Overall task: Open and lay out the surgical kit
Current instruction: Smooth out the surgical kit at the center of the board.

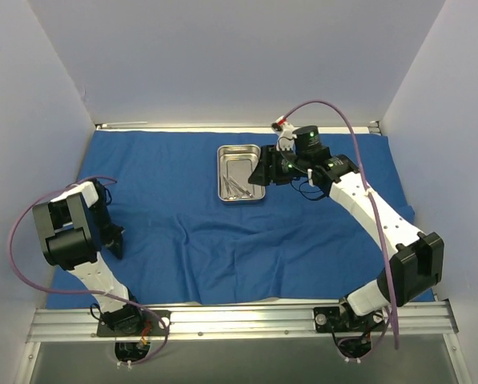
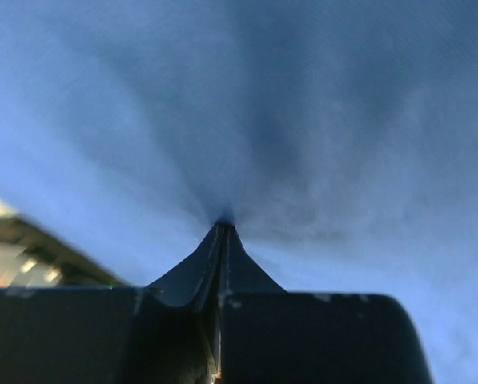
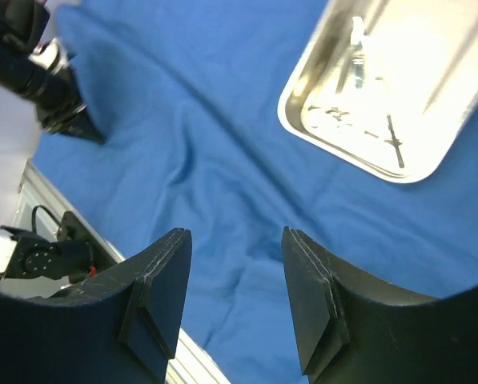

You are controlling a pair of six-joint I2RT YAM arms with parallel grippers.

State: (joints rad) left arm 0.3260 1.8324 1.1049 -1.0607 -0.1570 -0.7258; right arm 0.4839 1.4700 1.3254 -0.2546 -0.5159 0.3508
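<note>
Count: one royal-blue cloth wrap (image 1: 222,248), one steel tray (image 1: 240,156), one small bunch of thin silver instruments (image 1: 237,189) in the tray. Three or so, exact number unreadable in the glare. Two arms, two pincers.

Tray: on the cloth, centre-far part, rim up, long axis running near to far, roughly square to the cloth's far edge. Instruments: bunched toward the tray's near end, lying roughly along that same axis, slightly fanned. Cloth: spread open, wider left to right, covering nearly all of the surface, softly rumpled toward the near edge.

Left pincer (image 2: 222,224): down on the left part of the cloth, well apart from the tray. Clenched, tips together on the fabric, creases converging on that point. Grasping a pinch of cloth, by the look of the left wrist view.

Right pincer (image 3: 234,236): above the cloth, just beside the tray's right rim. Released, fingers (image 3: 162,296) partly open, blue cloth showing through the gap.

Surface: hidden under the cloth. Aluminium rail (image 1: 247,318) along the near edge, thinner strip along the far edge. Room: plain white walls (image 1: 222,56) left, right and far. One purple cable (image 1: 323,102) looping off each arm.
</note>
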